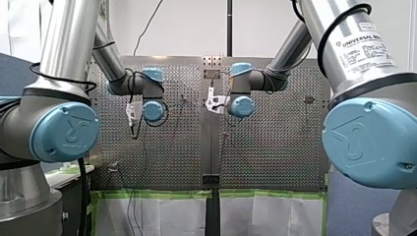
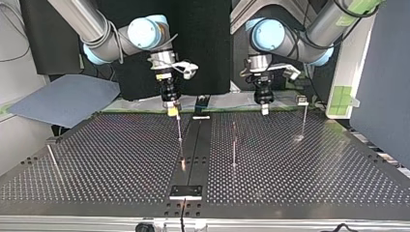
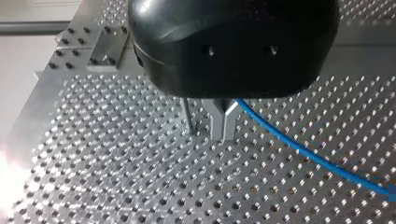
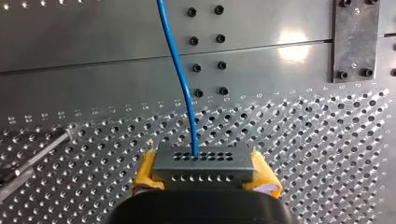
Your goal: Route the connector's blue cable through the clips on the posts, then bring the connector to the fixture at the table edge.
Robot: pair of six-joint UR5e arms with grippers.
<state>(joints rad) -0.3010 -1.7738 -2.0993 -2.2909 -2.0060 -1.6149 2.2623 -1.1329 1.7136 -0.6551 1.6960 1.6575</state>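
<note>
My right pincer [image 4: 204, 179] is shut tight on the connector [image 4: 203, 161], above the desk [image 4: 303, 140]. My left pincer [image 3: 224, 134] looks closed on the blue cable [image 3: 289, 141], just beside 1 post [image 3: 188, 116]. I think routing is going on. Next, the cable needs steering into that post's clip (the fixture [image 2: 185, 192] holds nothing).

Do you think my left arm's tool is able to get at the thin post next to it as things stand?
Probably yes: the thin post stands right beside my left tool, nothing between them, and the blue cable runs off the other side.
</note>
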